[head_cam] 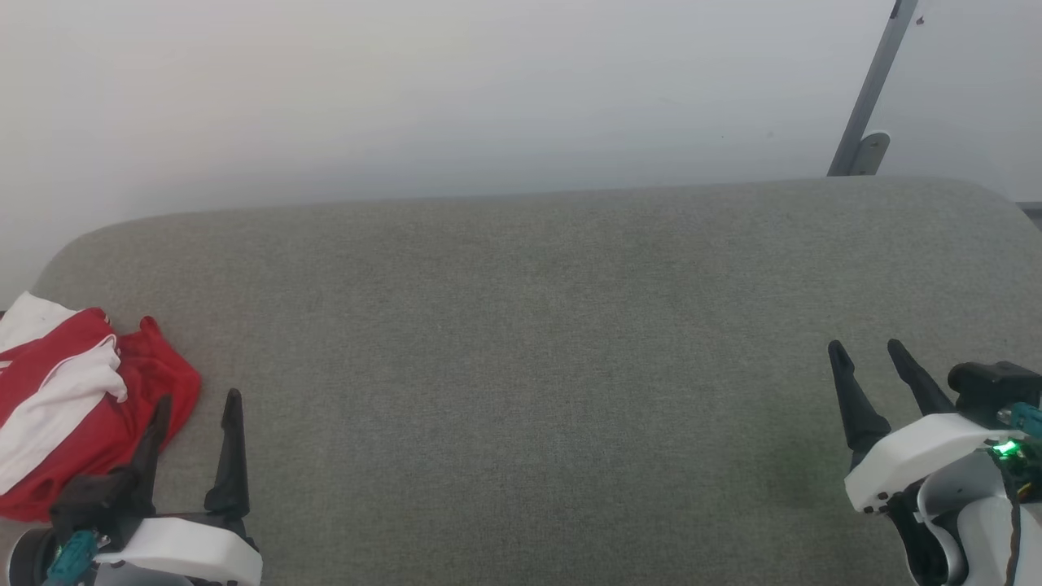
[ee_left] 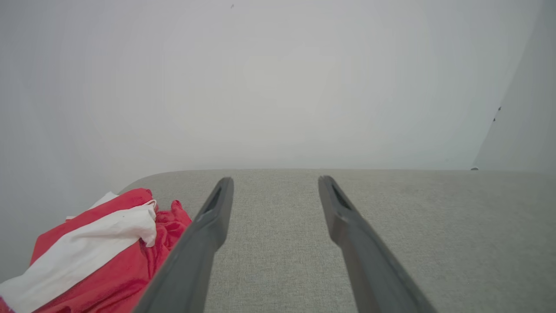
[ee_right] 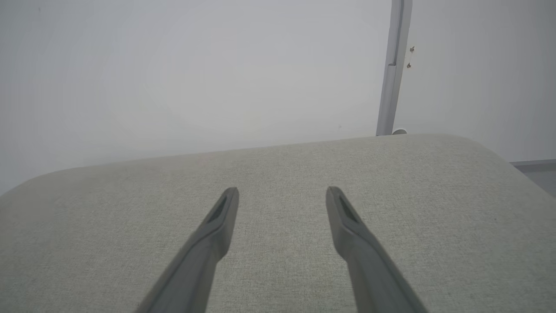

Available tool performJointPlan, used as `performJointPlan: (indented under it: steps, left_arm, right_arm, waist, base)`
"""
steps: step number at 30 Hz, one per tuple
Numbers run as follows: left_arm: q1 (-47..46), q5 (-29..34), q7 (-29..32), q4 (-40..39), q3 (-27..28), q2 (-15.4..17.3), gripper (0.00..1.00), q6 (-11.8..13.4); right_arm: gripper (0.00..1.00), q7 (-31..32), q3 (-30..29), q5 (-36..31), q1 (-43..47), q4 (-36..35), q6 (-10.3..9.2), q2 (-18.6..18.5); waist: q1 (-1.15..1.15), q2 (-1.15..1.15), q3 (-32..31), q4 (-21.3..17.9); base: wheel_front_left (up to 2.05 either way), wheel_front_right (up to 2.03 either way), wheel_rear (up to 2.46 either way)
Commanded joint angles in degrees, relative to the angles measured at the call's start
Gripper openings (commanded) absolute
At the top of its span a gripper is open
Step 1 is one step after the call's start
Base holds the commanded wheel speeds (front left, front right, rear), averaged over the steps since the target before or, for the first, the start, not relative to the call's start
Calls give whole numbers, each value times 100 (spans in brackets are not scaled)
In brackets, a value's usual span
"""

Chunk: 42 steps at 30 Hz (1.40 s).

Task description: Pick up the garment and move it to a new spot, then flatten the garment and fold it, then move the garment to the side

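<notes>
- Currently the garment (head_cam: 73,407) lies crumpled in a heap at the near left corner of the grey padded surface (head_cam: 521,366), partly past the left edge of the head view.
- Its cloth is red with a broad white band running across the folds; a second white patch shows at its far left end. No lettering or number can be made out.
- In the left wrist view the garment (ee_left: 108,261) sits at the lower left, red folds bunched up under the white band.
- Left gripper (head_cam: 198,396): fingers spread apart with nothing between them. It is at the near edge of the surface, just to the right of the garment.
- One left finger (head_cam: 155,431) overlaps the garment's right edge in the head view; whether it touches the cloth cannot be told.
- In the left wrist view the left gripper (ee_left: 274,179) shows bare grey fabric in the gap between its fingers.
- Right gripper (head_cam: 864,345): fingers likewise apart and holding nothing. It is at the near right corner of the surface, well apart from the garment.
- In the right wrist view the right gripper (ee_right: 282,189) points across the surface toward the far edge.
- A green light (head_cam: 1006,448) glows on the right wrist housing.
- Behind the far edge stands a pale wall (head_cam: 407,98), with a grey metal post (head_cam: 871,89) leaning at the far right corner.
</notes>
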Motion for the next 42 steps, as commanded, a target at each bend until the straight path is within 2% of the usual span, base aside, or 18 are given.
performJointPlan:
  steps: [1, 8, 27, 36, 42]
  left_arm:
    - [20, 105, -47, -7, 20, 26, 100, -32]
    - [15, 229, -120, 43, 50, 22, 100, -122]
    - [-79, -103, -109, 284, 268, -66, 100, -309]
    - [-104, -213, -109, 377, 510, -54, 100, -240]
    - [-92, -262, -110, 457, 667, 59, 100, -206]
  right_arm:
    - [100, -52, 12, -95, -88, -8, 14, -27]
    - [100, -86, 22, -318, -91, 1, 9, -45]
    - [100, -125, 23, -201, 45, -20, 9, -77]
    - [100, -54, 180, -177, 110, -62, 9, -103]
    - [100, -23, 423, -139, 32, -29, 9, -74]
  waist:
    - [0, 0, -2, -4]
    - [0, 0, -13, -16]
    - [0, 0, -92, 25]
    - [0, 0, -207, 339]
    - [0, 0, -329, 767]
  base:
    - [0, 0, 0]
    - [0, 0, 0]
    - [0, 0, 0]
    - [0, 0, 0]
    - [0, 0, 0]
